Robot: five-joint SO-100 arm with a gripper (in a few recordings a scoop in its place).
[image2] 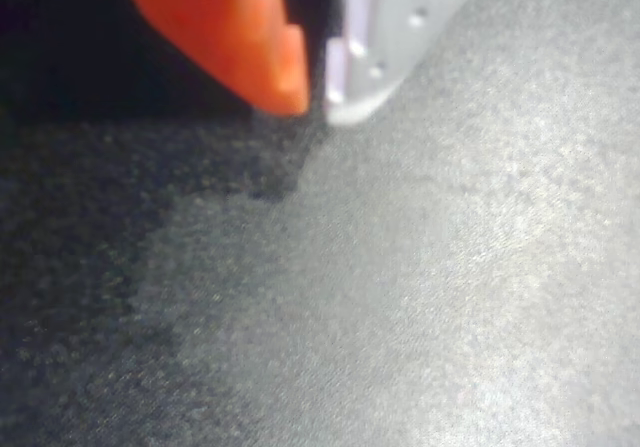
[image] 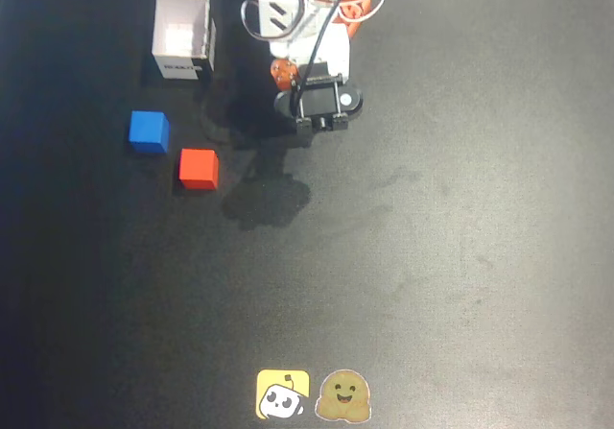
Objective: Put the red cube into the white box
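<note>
Black, matte counter [image: 460, 256] carries everything here. In the overhead view the red cube [image: 199, 169] sits on it left of centre, just beside and below-right of the blue cube [image: 149, 131], the two apart. The white box [image: 182, 37] stands open-topped above them, near the top edge, well apart from the red cube. The arm [image: 307, 26] reaches down from the top, its gripper [image2: 315, 92] in the wrist view showing an orange finger and a white finger, jaws together with nothing between them, above bare counter. Two stickers [image: 313, 395] lie at the bottom edge.
</note>
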